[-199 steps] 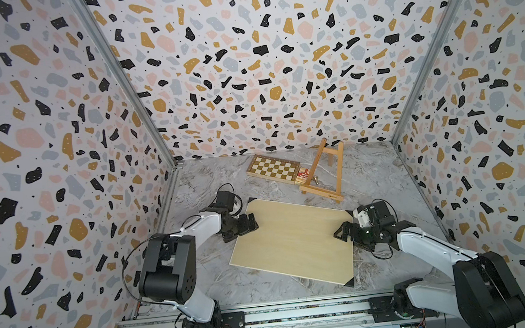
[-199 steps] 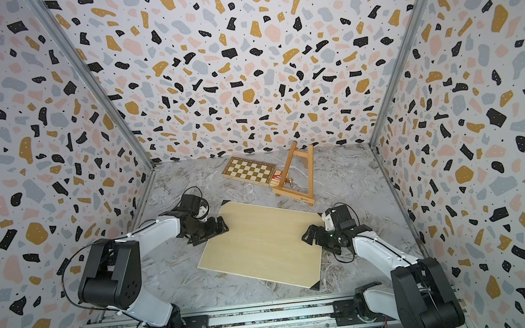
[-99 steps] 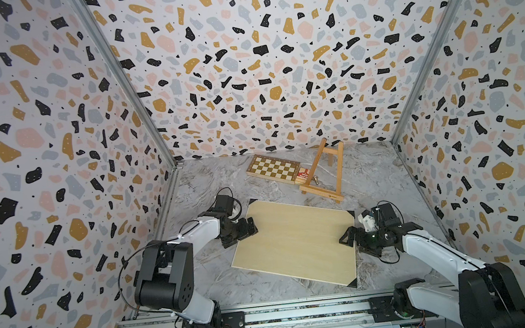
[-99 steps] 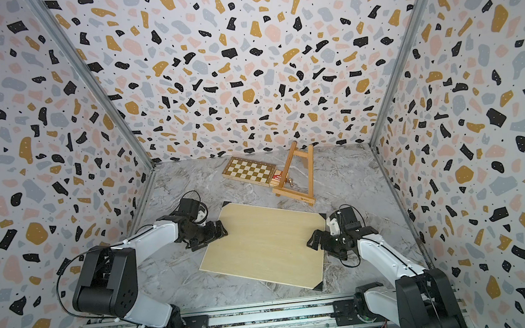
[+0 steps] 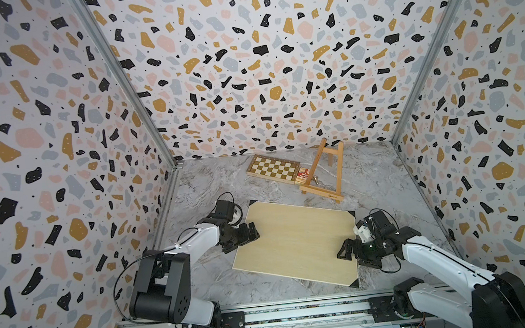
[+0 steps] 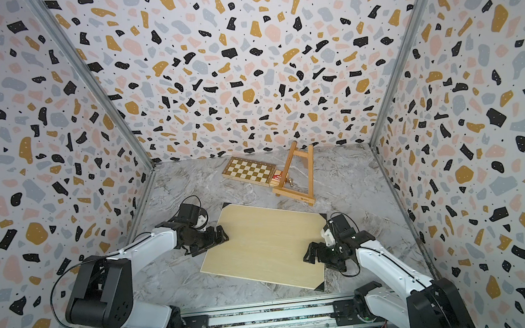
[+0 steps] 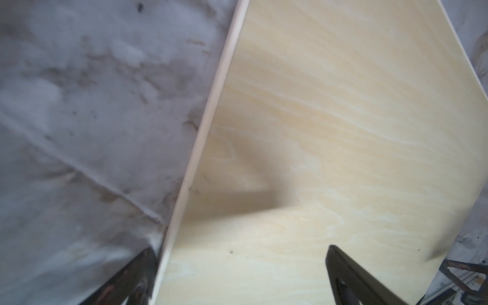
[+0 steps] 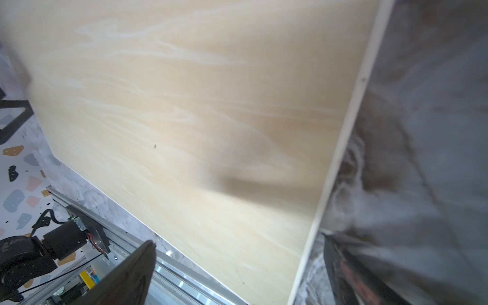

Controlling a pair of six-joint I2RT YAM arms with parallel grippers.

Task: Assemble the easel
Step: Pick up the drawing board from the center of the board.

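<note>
**Easel lies well beyond both open hands**

Only the top views show the easel (image 5: pixel 321 193) (image 6: pixel 294 196), at the far right of the table (image 5: pixel 370 174), just right of the chessboard (image 5: pixel 273 169). Its long axis runs near to far, with the ledge bar nearest and the narrow end toward the far wall. The wrist views show the pale board (image 7: pixel 343 132) (image 8: pixel 184 105). The left hand (image 5: pixel 249 236) and right hand (image 5: pixel 348 253), fingers (image 7: pixel 348 274) apart, straddle opposite board edges, well apart from the easel.

A robot lab cell: terrazzo-print walls (image 5: pixel 244 58), marble-look floor (image 5: pixel 370 174), arms (image 5: pixel 196 241) on aluminium rail (image 5: pixel 301 312).
</note>
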